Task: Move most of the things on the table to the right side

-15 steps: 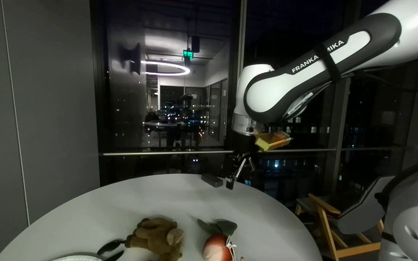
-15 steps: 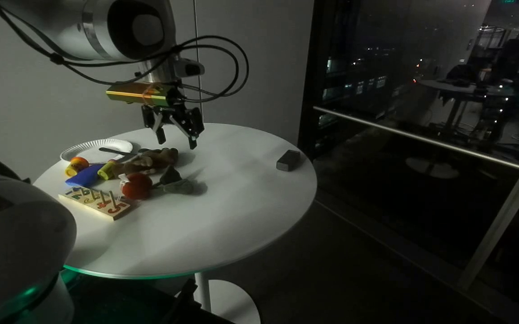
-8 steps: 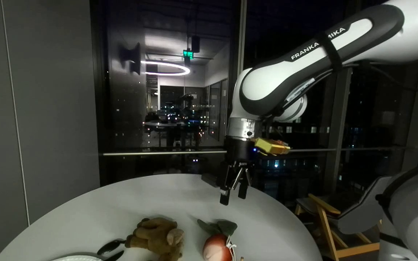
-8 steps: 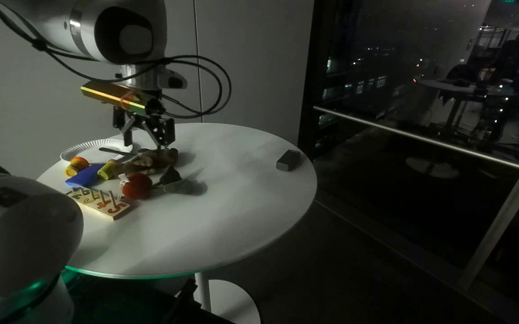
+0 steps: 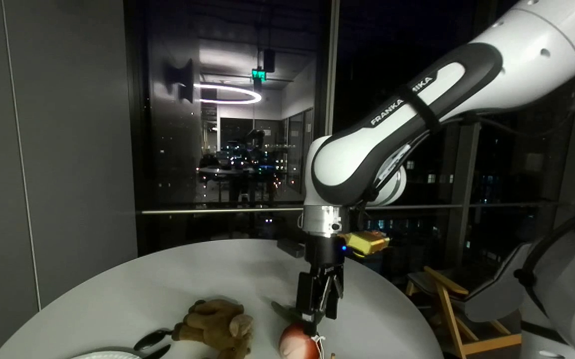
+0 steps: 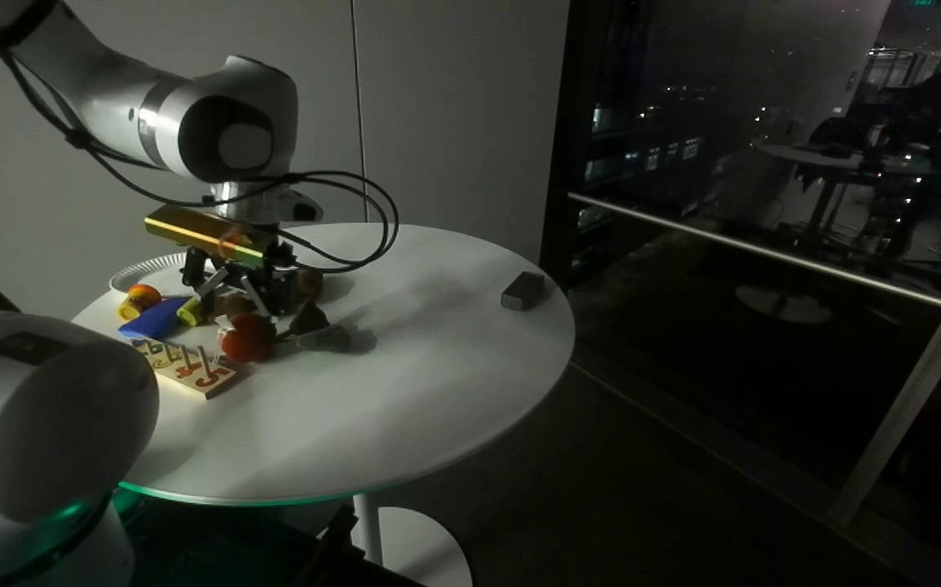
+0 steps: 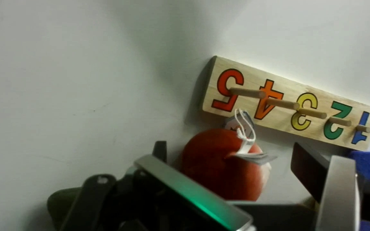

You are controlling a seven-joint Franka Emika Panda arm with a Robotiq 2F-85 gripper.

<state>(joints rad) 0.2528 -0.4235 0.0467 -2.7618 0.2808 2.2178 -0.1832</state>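
Observation:
A red round plush toy [image 5: 295, 343] with grey-green leaves and a white string tag lies on the white table [image 6: 405, 391]; it also shows in an exterior view [image 6: 247, 339] and the wrist view [image 7: 214, 163]. My gripper [image 7: 234, 160] is open, low over the toy, its fingers on either side of it; whether they touch is unclear. The gripper also shows in both exterior views [image 5: 321, 321] [image 6: 240, 308]. Beside the toy are a peg number board [image 7: 287, 110], a brown plush animal [image 5: 213, 326], a blue item [image 6: 154, 318], a yellow-green piece [image 6: 191, 311] and an orange-yellow piece [image 6: 139, 300].
A white paper plate [image 6: 144, 271] lies behind the toys. A black spoon [image 5: 149, 340] lies near the brown plush. A dark grey block [image 6: 523, 291] sits near the table's far edge. A wooden-armed chair [image 5: 492, 294] stands beyond the table.
My open gripper has moved over from near the grey block's side in an exterior view and come down to the red toy. The table objects have not moved.

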